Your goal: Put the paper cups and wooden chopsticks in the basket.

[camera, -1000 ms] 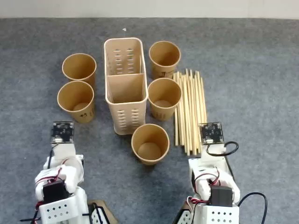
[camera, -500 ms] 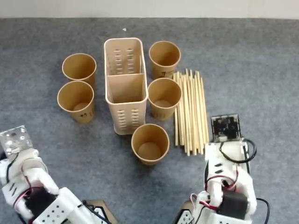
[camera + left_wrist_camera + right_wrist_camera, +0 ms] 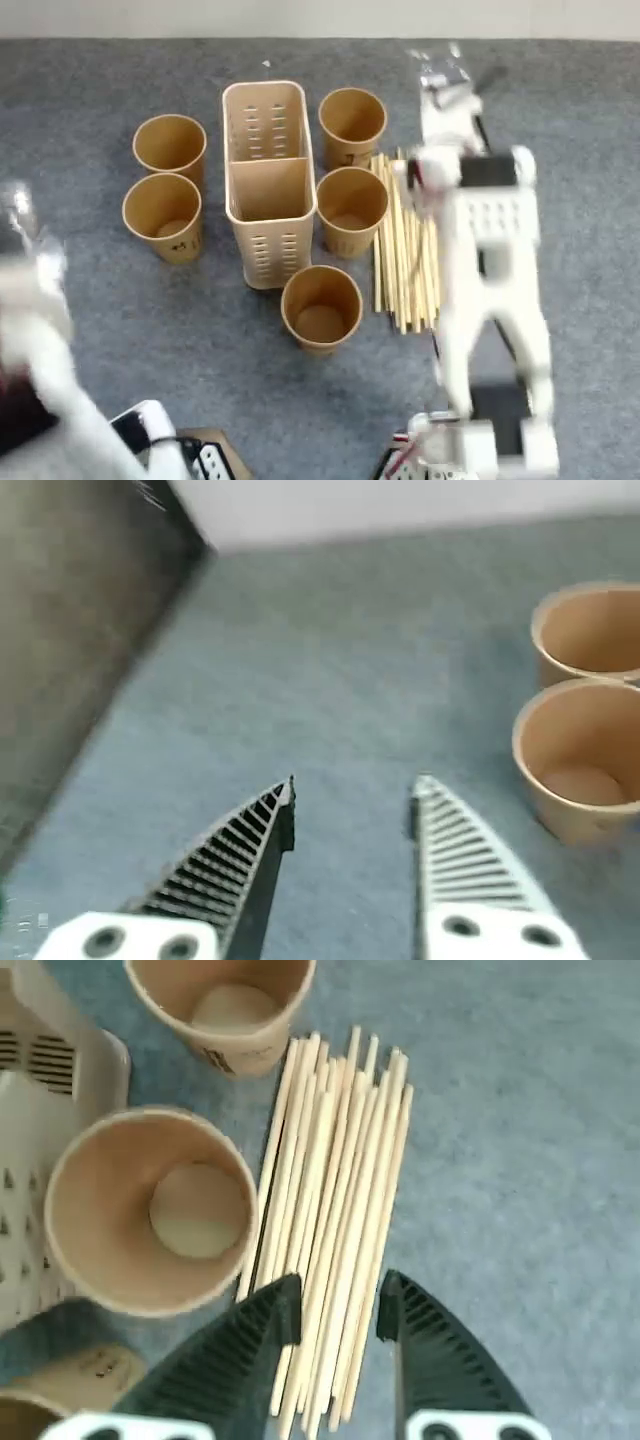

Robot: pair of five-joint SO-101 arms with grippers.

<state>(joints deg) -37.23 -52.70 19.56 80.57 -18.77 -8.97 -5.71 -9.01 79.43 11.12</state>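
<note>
right gripper [image 3: 338, 1295] hangs slightly open and empty, right over the wooden chopsticks [image 3: 340, 1180]. these lie in a flat bundle toward the table's right side, just beside two paper cups [image 3: 150, 1210]. left gripper [image 3: 354, 790] is spread wider, also empty, above the bare grey table [image 3: 330, 680] near its left edge. the basket [image 3: 268, 250] stands upright mid-table, with five paper cups around it.

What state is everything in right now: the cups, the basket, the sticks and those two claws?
basket: upright, both compartments empty.
paper cups: all five upright, empty, standing around the basket.
chopsticks: lying flat in a bundle outside the basket.
left gripper: open, holding nothing.
right gripper: open over the chopsticks, holding nothing.
</note>
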